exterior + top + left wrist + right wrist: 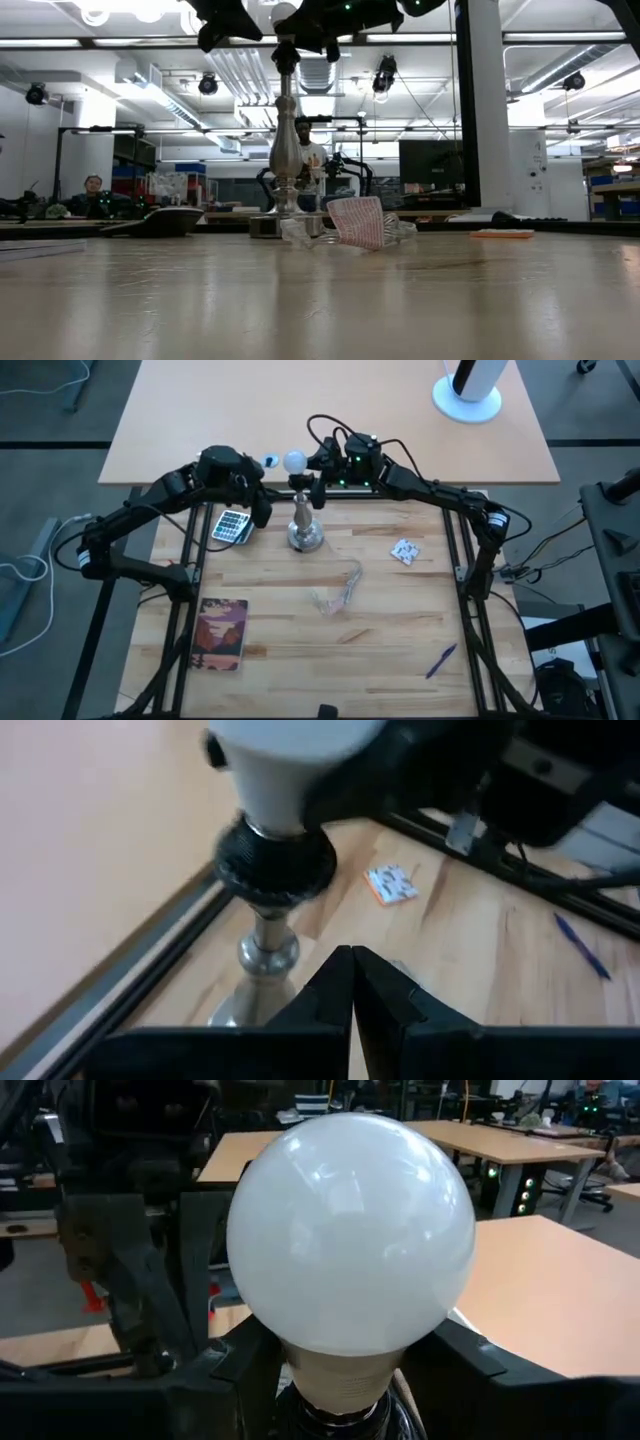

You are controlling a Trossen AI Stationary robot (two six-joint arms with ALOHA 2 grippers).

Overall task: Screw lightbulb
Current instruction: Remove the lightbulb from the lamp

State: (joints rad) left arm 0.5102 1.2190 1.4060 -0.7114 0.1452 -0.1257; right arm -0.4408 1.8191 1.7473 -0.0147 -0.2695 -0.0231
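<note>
My lamp stand [304,525] stands upright, the lightbulb [294,460] seated in its black socket. My right gripper [316,466] reaches level beside the socket, fingers [455,1345] spread round the bulb's neck. My left gripper [262,506] waits beside the stand, pinched shut, empty.

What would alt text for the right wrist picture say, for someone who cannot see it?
A round white frosted lightbulb fills the picture, its neck sitting in a black socket, with the right claw and its dark fingers on either side of the neck. Behind it are light wooden tables in a workshop.
</note>
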